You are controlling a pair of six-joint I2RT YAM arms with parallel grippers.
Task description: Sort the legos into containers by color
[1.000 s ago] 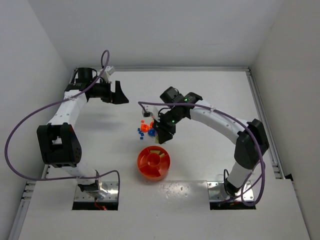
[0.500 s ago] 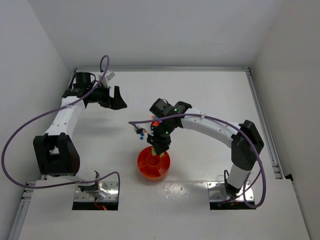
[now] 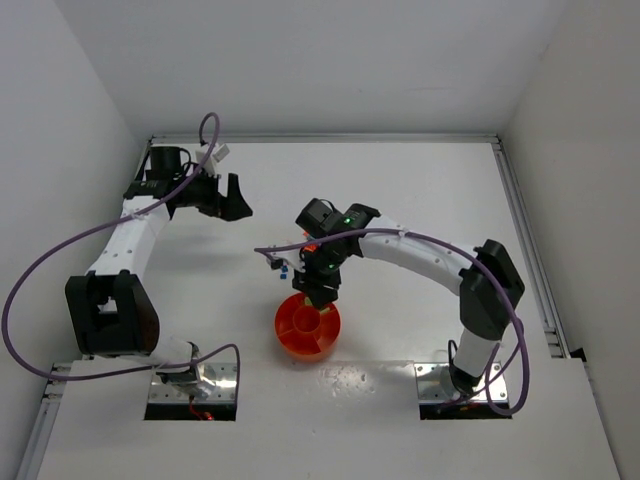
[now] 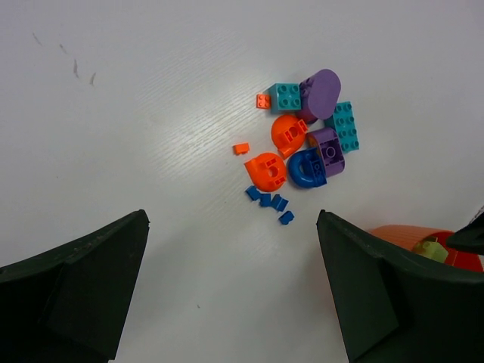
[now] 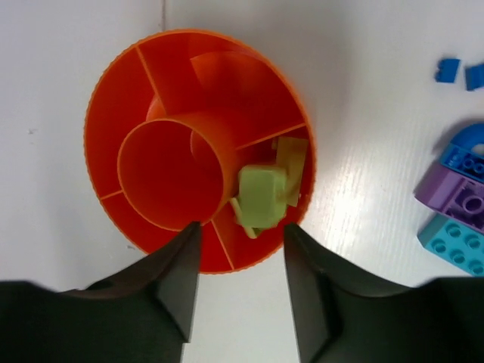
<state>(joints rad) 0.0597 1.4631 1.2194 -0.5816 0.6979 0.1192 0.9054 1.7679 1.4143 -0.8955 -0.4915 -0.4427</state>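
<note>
The round orange-red tray (image 3: 288, 338) sits near the front centre. My right gripper (image 3: 318, 292) hovers over its far rim, open and empty. In the right wrist view its jaws (image 5: 242, 227) stand apart over the tray (image 5: 102, 151). A yellow-green brick (image 5: 262, 198) lies loose on another yellow-green piece in one wedge. The loose brick pile (image 4: 302, 144) holds teal, purple, blue and orange-red pieces, with small blue bits (image 4: 271, 201) beside it. My arm mostly hides the pile in the top view. My left gripper (image 3: 232, 197) is open and empty, raised at the far left.
The tray's edge (image 4: 408, 234) shows at the lower right of the left wrist view. Blue, purple and teal bricks (image 5: 461, 197) lie just beyond the tray. White walls enclose the table on three sides.
My right gripper has moved slightly toward me over the tray's far rim. The yellow-green brick now lies in a wedge. The left gripper shifted slightly toward me.
</note>
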